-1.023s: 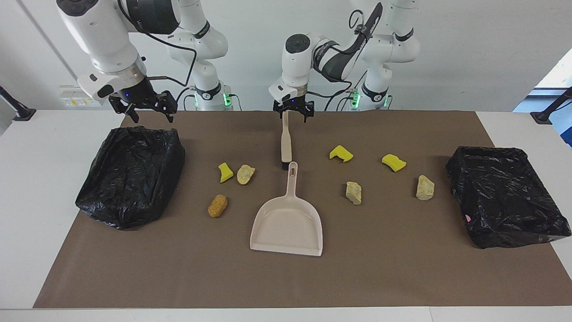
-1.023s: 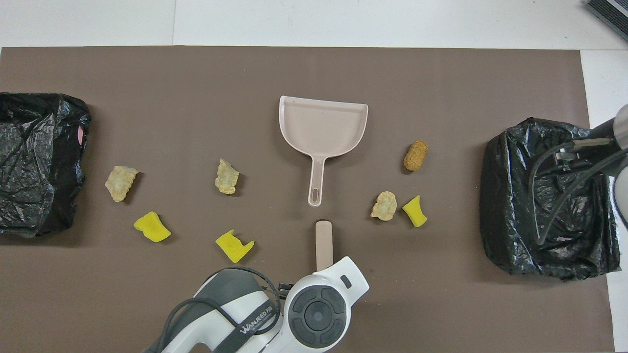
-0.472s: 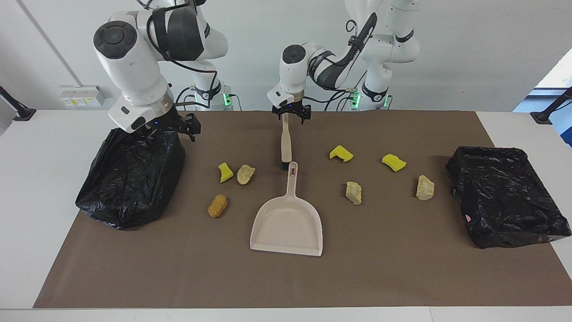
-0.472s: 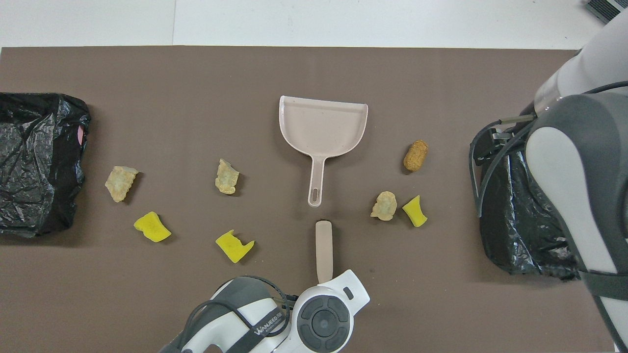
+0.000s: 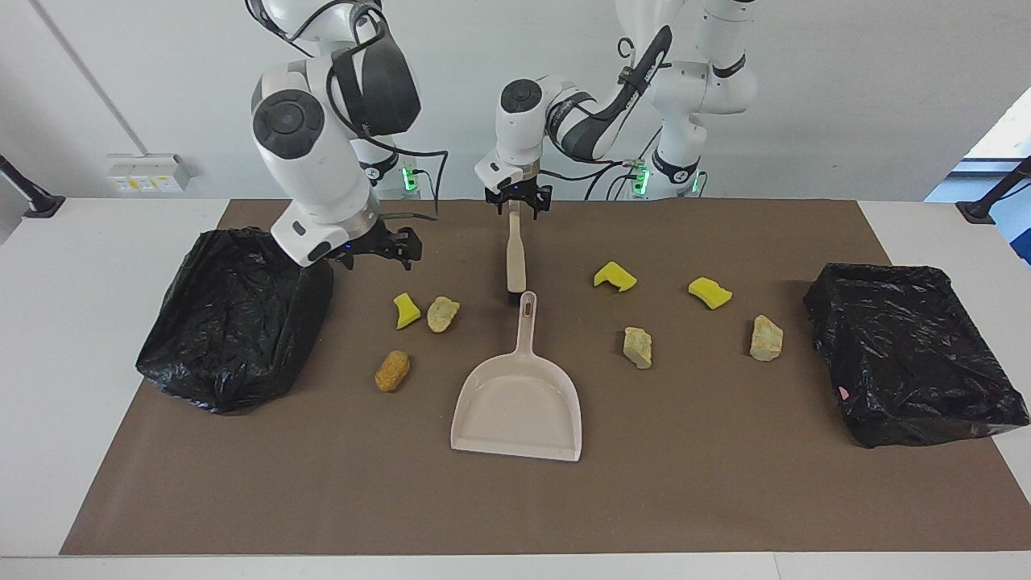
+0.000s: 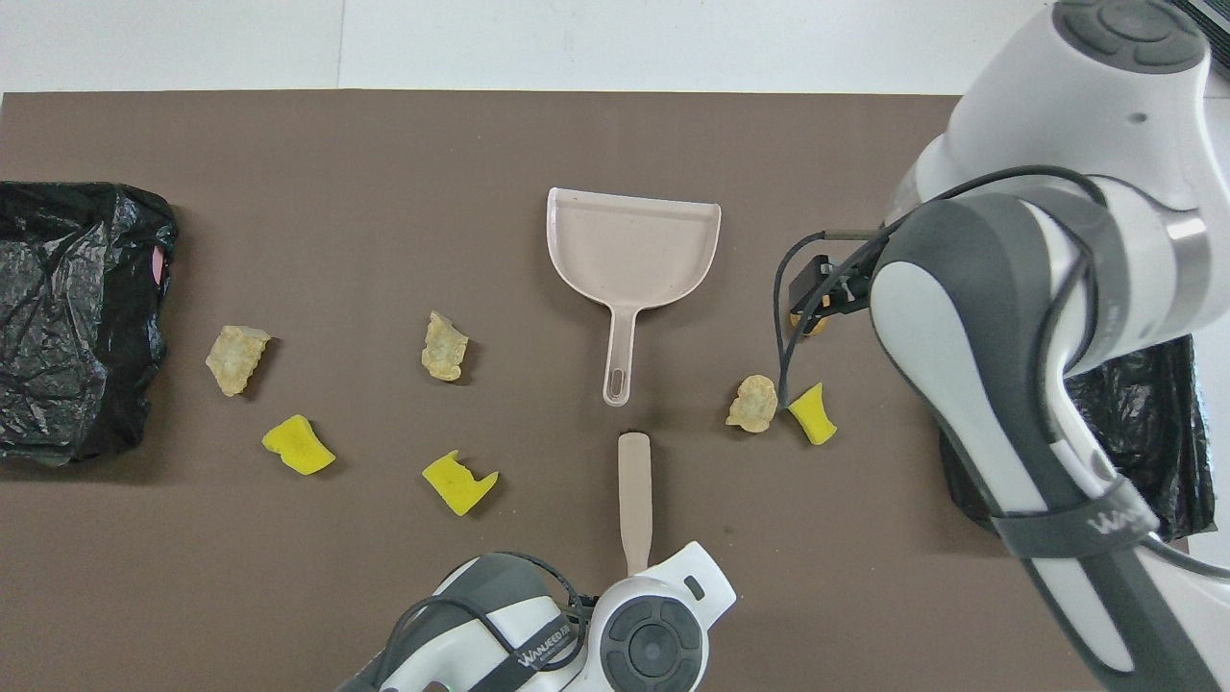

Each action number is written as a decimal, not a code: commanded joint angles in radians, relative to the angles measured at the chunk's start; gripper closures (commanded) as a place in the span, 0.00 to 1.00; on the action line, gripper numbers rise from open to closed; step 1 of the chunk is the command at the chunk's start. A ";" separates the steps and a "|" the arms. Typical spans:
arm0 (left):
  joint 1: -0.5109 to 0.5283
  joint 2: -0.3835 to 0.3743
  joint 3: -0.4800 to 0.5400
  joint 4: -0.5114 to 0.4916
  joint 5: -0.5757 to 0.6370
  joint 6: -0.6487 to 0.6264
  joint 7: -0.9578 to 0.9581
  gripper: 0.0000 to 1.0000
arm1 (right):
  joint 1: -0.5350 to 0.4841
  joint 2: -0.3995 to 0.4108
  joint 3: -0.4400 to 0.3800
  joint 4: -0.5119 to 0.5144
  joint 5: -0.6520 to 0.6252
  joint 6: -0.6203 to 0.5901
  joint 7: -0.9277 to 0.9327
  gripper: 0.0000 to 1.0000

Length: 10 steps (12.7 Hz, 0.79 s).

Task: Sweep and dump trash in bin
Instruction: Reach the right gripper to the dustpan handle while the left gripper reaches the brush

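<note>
Several pieces of trash lie on the brown mat: yellow sponge wedges (image 5: 407, 310) (image 5: 614, 276) (image 5: 710, 292), tan chunks (image 5: 442, 314) (image 5: 637, 347) (image 5: 766, 337) and a golden-brown chunk (image 5: 392, 370). The beige dustpan (image 5: 519, 403) lies in the middle. A beige brush (image 5: 515, 254) lies nearer to the robots than the pan's handle. My left gripper (image 5: 513, 208) is open, straddling the brush handle's end. My right gripper (image 5: 385, 246) is open, in the air between the bin (image 5: 233, 318) and the nearest yellow wedge. In the overhead view the right gripper (image 6: 817, 288) covers most of the golden-brown chunk.
Two bins lined with black bags stand at the mat's ends, one at the right arm's end and one (image 5: 910, 354) at the left arm's end. The brown mat (image 5: 725, 483) covers most of the white table.
My right arm has swung from over its bin toward the middle and lower, now beside the nearest trash pieces. My left gripper has shifted slightly along the brush handle's end. Brush, pan and trash have not moved.
</note>
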 commanded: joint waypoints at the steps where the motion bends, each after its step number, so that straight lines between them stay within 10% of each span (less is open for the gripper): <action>1: -0.014 -0.003 0.012 -0.010 -0.009 0.003 -0.010 0.73 | 0.016 0.045 0.005 0.019 0.082 0.073 0.073 0.00; 10: -0.002 -0.078 0.023 -0.006 0.056 -0.178 0.093 1.00 | 0.173 0.191 0.011 0.025 0.140 0.296 0.209 0.00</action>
